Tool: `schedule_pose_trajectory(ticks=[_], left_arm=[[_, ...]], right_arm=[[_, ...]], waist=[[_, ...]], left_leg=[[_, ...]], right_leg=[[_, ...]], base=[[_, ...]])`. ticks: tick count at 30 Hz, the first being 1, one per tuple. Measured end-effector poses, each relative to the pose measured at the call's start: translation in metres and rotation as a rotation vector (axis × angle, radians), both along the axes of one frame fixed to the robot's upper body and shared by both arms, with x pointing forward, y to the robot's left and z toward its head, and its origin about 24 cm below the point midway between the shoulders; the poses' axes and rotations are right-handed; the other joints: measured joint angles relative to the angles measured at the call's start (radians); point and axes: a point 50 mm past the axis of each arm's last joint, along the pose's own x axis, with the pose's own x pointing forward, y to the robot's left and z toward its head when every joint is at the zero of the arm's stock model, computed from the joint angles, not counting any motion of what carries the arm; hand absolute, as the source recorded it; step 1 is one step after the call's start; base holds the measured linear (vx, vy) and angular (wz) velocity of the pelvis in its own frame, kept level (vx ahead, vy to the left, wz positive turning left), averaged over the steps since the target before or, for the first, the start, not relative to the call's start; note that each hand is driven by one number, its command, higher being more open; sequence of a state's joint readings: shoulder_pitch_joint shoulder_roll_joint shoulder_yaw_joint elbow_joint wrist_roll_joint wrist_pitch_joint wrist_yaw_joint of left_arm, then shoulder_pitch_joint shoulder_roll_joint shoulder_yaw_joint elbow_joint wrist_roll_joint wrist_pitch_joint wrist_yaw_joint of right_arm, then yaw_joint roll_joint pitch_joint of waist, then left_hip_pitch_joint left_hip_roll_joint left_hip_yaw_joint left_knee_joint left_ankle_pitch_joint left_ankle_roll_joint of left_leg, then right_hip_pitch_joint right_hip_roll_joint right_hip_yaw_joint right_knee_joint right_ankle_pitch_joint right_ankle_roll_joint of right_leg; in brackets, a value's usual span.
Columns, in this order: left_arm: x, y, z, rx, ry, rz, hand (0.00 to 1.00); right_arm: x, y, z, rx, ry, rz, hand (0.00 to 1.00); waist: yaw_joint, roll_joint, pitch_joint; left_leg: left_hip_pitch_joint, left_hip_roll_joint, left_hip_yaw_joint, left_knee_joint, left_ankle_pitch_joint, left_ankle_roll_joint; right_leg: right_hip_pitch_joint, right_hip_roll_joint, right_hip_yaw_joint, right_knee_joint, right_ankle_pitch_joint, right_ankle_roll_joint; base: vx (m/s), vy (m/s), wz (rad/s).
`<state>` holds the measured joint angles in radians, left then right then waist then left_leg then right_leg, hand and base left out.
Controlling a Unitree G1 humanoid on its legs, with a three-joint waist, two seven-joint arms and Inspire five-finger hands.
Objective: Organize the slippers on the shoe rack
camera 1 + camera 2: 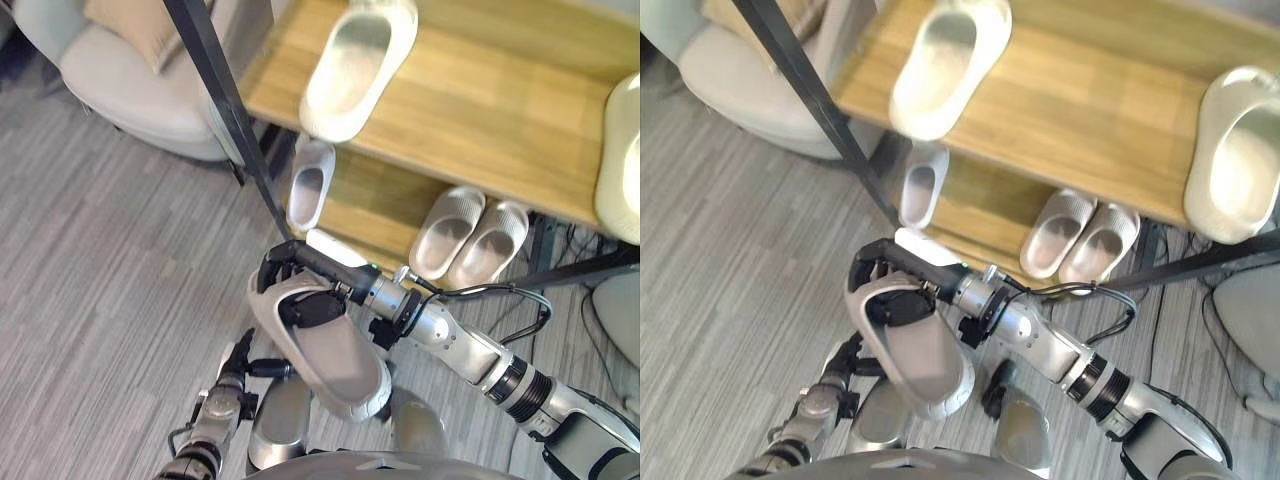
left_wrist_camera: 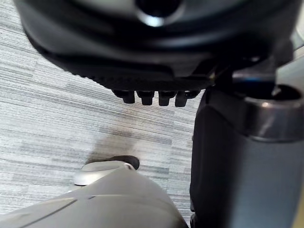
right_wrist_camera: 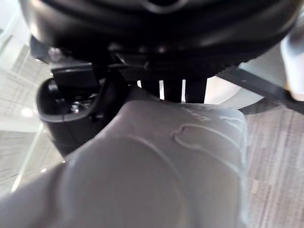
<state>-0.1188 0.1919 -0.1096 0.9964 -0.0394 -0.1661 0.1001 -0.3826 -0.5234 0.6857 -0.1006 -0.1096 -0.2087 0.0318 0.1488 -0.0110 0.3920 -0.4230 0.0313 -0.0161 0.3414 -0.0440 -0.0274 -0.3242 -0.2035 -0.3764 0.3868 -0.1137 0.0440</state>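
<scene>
Left eye view, read left to right. At 7 o'clock of centre: left hand (image 1: 238, 360), low over the carpet (image 1: 100, 280), fingers straight and relaxed, holding nothing, idle. Just right of it, at 6 o'clock: grey slipper (image 1: 335, 365), clear of the floor, clamped at its strap end in the right hand (image 1: 295, 262). Fingers curled over the strap from above, thumb tucked into the foot opening. Right wrist view: same grip, slipper surface close under the fingers. Long axis of the slipper: 11 o'clock to 5 o'clock, gripped end toward 11, free heel toward 5. Right forearm entering from 4 o'clock, stretched toward 10, wrist bent, hand hooked back over the slipper.

Shoe rack (image 1: 480, 110) at 12 to 2 o'clock from the held slipper, near but apart. Lower shelf: single slipper (image 1: 310, 185) beside the black post (image 1: 225, 100), then a bare stretch, then a pair (image 1: 470, 235) side by side. Upper shelf: white slipper (image 1: 355, 65), then a second white slipper (image 1: 620, 160) at the right edge.

Judged: carry to the rack under way, placing not yet done. Next move calls for a swing toward 1 o'clock and a turn of the long axis to match the shelved slippers. Best left to the right hand, loaded and nearer the rack.
</scene>
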Motion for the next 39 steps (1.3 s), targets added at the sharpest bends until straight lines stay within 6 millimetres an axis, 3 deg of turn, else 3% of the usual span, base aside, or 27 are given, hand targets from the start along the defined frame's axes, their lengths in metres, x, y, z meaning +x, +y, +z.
schedule_pose_trajectory(ticks=[3, 6, 14, 19, 25, 31, 39], left_arm=[[0.021, -0.001, 0.013, -0.02, -0.074, 0.014, 1.0], [0.038, -0.005, 0.026, -0.051, -0.146, 0.025, 1.0], [0.065, -0.011, 0.053, -0.111, -0.308, 0.056, 1.0], [0.08, -0.013, 0.073, -0.152, -0.409, 0.092, 1.0], [0.085, -0.016, 0.081, -0.169, -0.455, 0.1, 1.0], [0.087, -0.021, 0.085, -0.198, -0.481, 0.111, 1.0], [0.088, -0.024, 0.088, -0.217, -0.5, 0.113, 1.0]], right_arm=[[0.014, -0.015, 0.018, 0.068, -0.069, -0.119, 0.0], [0.03, -0.03, 0.035, 0.082, -0.185, -0.266, 0.0], [0.043, -0.042, 0.076, 0.216, -0.416, -0.445, 0.0], [0.048, -0.049, 0.101, 0.276, -0.539, -0.527, 0.0], [0.056, -0.055, 0.119, 0.31, -0.606, -0.596, 0.0], [0.075, -0.073, 0.151, 0.371, -0.689, -0.74, 0.0], [0.097, -0.085, 0.164, 0.348, -0.683, -0.839, 0.0]], waist=[[-0.019, 0.001, 0.041], [-0.021, 0.006, 0.058], [-0.022, 0.008, 0.06], [-0.016, -0.006, 0.068], [-0.006, -0.016, 0.074], [0.007, -0.018, 0.074], [0.016, -0.019, 0.074]], left_leg=[[-0.131, 0.004, -0.007, 0.083, -0.01, 0.0], [-0.266, 0.003, -0.024, 0.213, -0.05, -0.001], [-0.539, -0.004, -0.074, 0.551, -0.174, -0.015], [-0.682, -0.013, -0.09, 0.722, -0.231, -0.019], [-0.728, -0.025, -0.103, 0.772, -0.24, -0.03], [-0.768, -0.04, -0.126, 0.794, -0.243, -0.038], [-0.793, -0.061, -0.138, 0.798, -0.244, -0.041]], right_leg=[[-0.131, -0.019, 0.003, 0.098, -0.021, -0.006], [-0.257, -0.05, 0.003, 0.24, -0.08, -0.015], [-0.491, -0.117, -0.002, 0.593, -0.246, -0.037], [-0.617, -0.157, 0.006, 0.776, -0.329, -0.044], [-0.654, -0.182, 0.001, 0.845, -0.367, -0.051], [-0.672, -0.203, -0.028, 0.88, -0.395, -0.059], [-0.68, -0.226, -0.046, 0.896, -0.415, -0.059]], base=[[-0.11, -0.085, 0.04], [-0.08, -0.081, 0.11], [-0.08, -0.049, 0.13], [-0.11, 0.006, 0.08], [-0.04, 0.011, 0.11], [0.01, 0.001, 0.15], [0.03, 0.007, 0.12]])
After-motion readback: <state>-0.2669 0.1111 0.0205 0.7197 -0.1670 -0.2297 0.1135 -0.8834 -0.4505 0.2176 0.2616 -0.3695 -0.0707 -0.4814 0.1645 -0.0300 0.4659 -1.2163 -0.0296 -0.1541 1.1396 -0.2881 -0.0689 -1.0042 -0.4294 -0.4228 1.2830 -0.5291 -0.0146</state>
